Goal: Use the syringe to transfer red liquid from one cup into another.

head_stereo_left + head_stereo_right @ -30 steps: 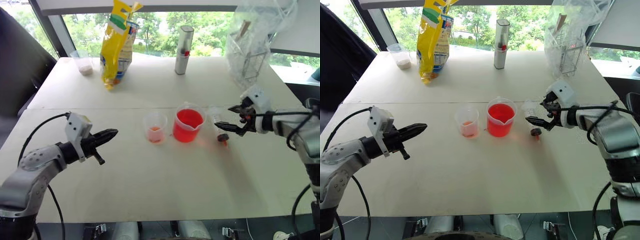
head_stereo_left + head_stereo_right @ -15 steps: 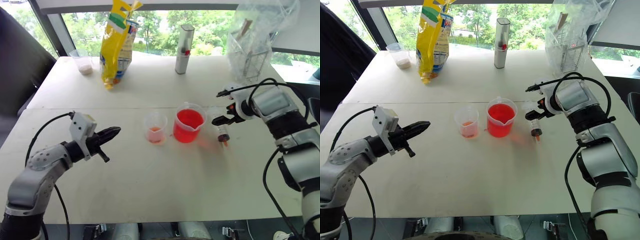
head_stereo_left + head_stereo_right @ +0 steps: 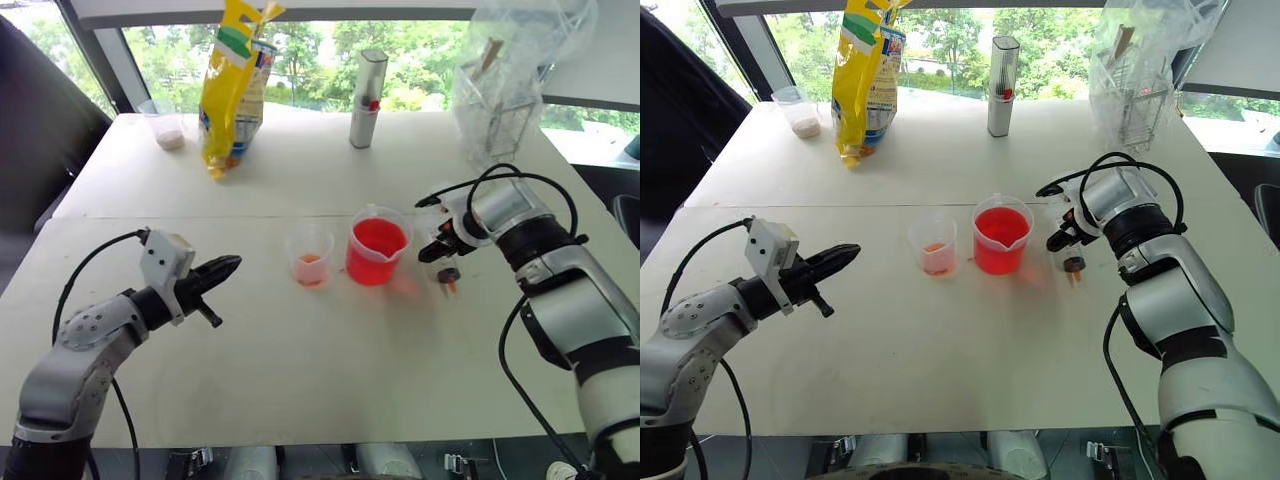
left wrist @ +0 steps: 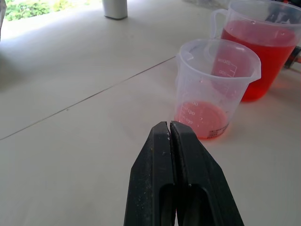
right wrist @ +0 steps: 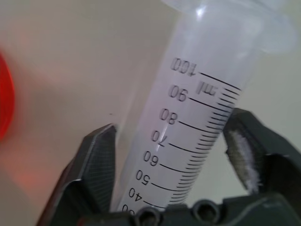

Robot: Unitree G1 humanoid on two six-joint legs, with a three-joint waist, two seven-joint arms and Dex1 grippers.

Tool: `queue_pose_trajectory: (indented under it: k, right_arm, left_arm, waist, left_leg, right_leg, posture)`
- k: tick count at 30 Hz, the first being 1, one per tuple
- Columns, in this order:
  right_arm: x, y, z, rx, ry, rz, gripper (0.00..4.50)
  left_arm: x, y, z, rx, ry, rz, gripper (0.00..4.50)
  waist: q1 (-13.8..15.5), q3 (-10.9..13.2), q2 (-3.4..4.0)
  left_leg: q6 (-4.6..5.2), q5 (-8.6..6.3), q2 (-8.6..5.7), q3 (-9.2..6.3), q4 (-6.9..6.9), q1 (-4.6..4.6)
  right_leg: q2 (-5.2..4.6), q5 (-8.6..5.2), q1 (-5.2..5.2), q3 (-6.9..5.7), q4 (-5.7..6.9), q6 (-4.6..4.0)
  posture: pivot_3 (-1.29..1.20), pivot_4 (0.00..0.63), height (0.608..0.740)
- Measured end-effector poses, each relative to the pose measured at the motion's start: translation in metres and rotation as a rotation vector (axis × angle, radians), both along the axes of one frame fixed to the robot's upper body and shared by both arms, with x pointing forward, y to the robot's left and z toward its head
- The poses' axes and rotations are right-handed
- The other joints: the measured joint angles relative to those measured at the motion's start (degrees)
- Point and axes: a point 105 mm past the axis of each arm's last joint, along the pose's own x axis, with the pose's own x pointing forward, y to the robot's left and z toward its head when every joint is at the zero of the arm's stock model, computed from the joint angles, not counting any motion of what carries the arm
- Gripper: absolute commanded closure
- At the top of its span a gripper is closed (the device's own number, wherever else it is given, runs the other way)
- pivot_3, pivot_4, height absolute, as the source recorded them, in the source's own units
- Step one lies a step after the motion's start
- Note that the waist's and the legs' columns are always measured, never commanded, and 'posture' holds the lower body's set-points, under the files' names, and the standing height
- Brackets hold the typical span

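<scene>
The left gripper point(image 3: 228, 266) is held shut and empty above the near tabletop point(image 3: 330, 370), pointing toward the smaller cup point(image 3: 310, 255). Beyond it, beside the red-filled beaker point(image 3: 377, 245), the syringe point(image 5: 197, 117) lies on the tabletop, bracketed by the right gripper point(image 3: 436, 249), whose fingers are parted and not yet seen clamped. Closure should be centred squarely on the barrel before lifting, so that slipping or rolling is avoided.

right gripper point(image 3: 437, 250) now swung from level to pointing steeply down, lowered over the syringe point(image 5: 188, 127), its fingers point(image 5: 96, 165) narrowed from wide open and straddling the barrel, right arm folded closer above the table point(image 3: 300, 380)
</scene>
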Motion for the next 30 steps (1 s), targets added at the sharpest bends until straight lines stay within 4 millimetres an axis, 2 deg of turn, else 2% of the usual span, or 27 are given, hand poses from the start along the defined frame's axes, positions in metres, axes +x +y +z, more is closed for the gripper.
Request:
queue_pose_trajectory:
  k: [1,2,9,12,13,17,18,19,21,23,24,26,30]
  right_arm:
    - [0.0,0.0,0.0,0.002,0.0,0.0,2.88]
    - [0.0,0.0,0.0,0.002,0.0,-0.005,3.12]
    - [0.003,-0.016,0.008,0.013,-0.066,-0.118,3.13]
    - [0.016,-0.031,0.034,0.065,-0.283,-0.173,3.13]
    - [0.023,-0.034,0.051,0.066,-0.413,-0.162,3.13]
    - [0.031,-0.037,0.1,0.15,-0.737,-0.168,3.13]
    - [0.028,-0.033,0.114,0.253,-0.831,-0.174,3.13]
    - [0.02,-0.019,0.138,0.426,-0.959,-0.142,3.13]
    - [0.001,0.005,0.171,0.67,-1.104,-0.066,3.13]
    - [-0.017,0.022,0.189,0.799,-1.176,0.015,3.13]
    - [-0.027,0.03,0.194,0.841,-1.197,0.063,3.13]
    - [-0.041,0.043,0.191,0.915,-1.196,0.125,3.13]
    - [-0.059,0.079,0.161,1.026,-1.09,0.225,3.13]
  left_arm:
    - [0.0,0.0,0.0,0.001,-0.001,0.002,4.5]
    - [0.0,0.0,0.0,0.003,-0.002,0.004,4.5]
    - [0.003,0.0,0.004,0.007,-0.017,-0.004,4.5]
    - [0.007,0.004,0.009,0.019,-0.024,-0.005,4.5]
    - [0.008,0.006,0.009,0.022,-0.021,-0.005,4.5]
    - [0.012,0.007,0.015,0.026,-0.024,-0.025,4.5]
    - [0.013,0.007,0.017,0.025,-0.017,-0.037,4.5]
    - [0.015,0.008,0.022,0.022,-0.012,-0.05,4.5]
    - [0.02,0.005,0.038,0.011,-0.038,-0.09,4.5]
    - [0.023,0.002,0.052,0.008,-0.062,-0.127,4.5]
    - [0.024,0.0,0.058,0.009,-0.072,-0.146,4.5]
    - [0.028,-0.001,0.068,-0.003,-0.075,-0.177,4.5]
    - [0.039,-0.012,0.102,-0.036,-0.114,-0.287,4.5]
  waist:
    - [0.0,0.0,0.0]
    - [-0.02,0.0,0.0]
    - [0.3,0.01,0.02]
    - [0.31,0.03,0.05]
    - [0.24,0.03,0.06]
    - [-0.2,0.05,0.09]
    - [-0.2,0.05,0.07]
    - [-0.28,0.05,0.09]
    - [-0.54,0.07,0.12]
    - [-0.69,0.07,0.13]
    - [-0.8,0.07,0.12]
    - [-0.98,0.06,0.11]
    - [-1.05,0.07,0.12]
  left_leg:
    - [0.0,0.0,0.0,-0.01,0.02,0.0]
    - [0.0,0.0,0.0,-0.01,0.06,0.0]
    - [0.0,0.0,-0.03,0.0,0.11,-0.09]
    - [0.0,0.0,-0.04,-0.01,0.03,-0.15]
    - [0.0,0.0,-0.04,0.0,-0.01,-0.14]
    - [0.0,0.0,0.0,0.01,-0.17,-0.1]
    - [0.0,0.0,0.04,-0.06,-0.2,-0.1]
    - [0.0,0.0,0.1,-0.12,-0.23,-0.11]
    - [-0.01,0.0,0.15,-0.25,-0.27,-0.11]
    - [-0.01,0.0,0.19,-0.29,-0.26,-0.05]
    - [-0.01,0.0,0.19,-0.3,-0.26,-0.03]
    - [-0.01,0.01,0.18,-0.29,-0.22,0.0]
    - [-0.02,0.01,0.12,-0.25,-0.05,-0.04]
  right_leg:
    - [0.0,0.0,0.01,0.0,0.0,-0.01]
    - [0.0,0.01,0.02,-0.01,0.01,-0.02]
    - [-0.03,0.02,-0.03,0.0,0.01,-0.05]
    - [-0.01,0.03,-0.1,-0.01,-0.01,-0.02]
    - [0.0,0.03,-0.11,-0.01,-0.03,-0.01]
    - [0.11,0.09,-0.16,0.03,-0.02,0.1]
    - [0.19,0.09,-0.13,0.01,-0.02,0.1]
    - [0.3,0.09,-0.12,-0.01,-0.01,0.1]
    - [0.42,0.09,-0.1,-0.04,0.02,0.1]
    - [0.45,0.09,-0.04,-0.06,0.04,0.09]
    - [0.44,0.09,-0.02,-0.06,0.03,0.09]
    - [0.42,0.09,0.03,-0.07,0.05,0.09]
    - [0.44,0.11,0.04,-0.05,0.08,0.12]
  posture:
    - [0.0,0.15,0.74]
    - [0.0,0.15,0.74]
    - [0.0,0.15,0.74]
    - [0.0,0.15,0.74]
    - [0.0,0.15,0.74]
    - [0.0,0.15,0.74]
    - [0.0,0.15,0.74]
    - [0.0,0.15,0.74]
    - [0.0,0.15,0.74]
    - [0.0,0.15,0.74]
    - [0.0,0.15,0.74]
    - [0.0,0.15,0.74]
    - [0.0,0.15,0.74]
